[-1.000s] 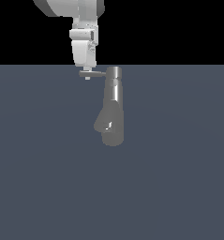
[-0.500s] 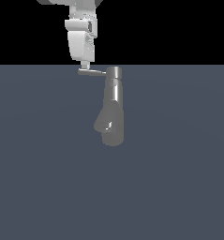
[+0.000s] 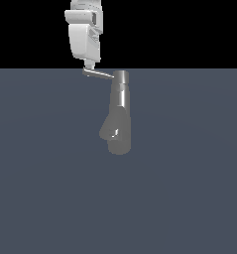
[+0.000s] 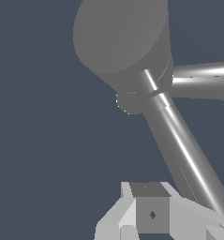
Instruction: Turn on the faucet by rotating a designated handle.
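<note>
Metal throughout, the grey shiny faucet (image 3: 119, 116) with its tall cylindrical column and bulging rounded spout stands near the middle of the dark blue-grey worktop (image 3: 189, 188). It looks rigid and fixed, so only its moving part should give. That part is the thin straight grey metal rod handle (image 3: 98, 74), sticking out from the cap toward the exterior view's left. Smooth and slim, it is probably slippery; pushing near its free tip should give the most leverage. The white gripper (image 3: 89, 65) hangs from above, right at that tip and apparently touching it. Whether its jaws are wide or narrow, I cannot tell; nothing appears clamped between them.
</note>
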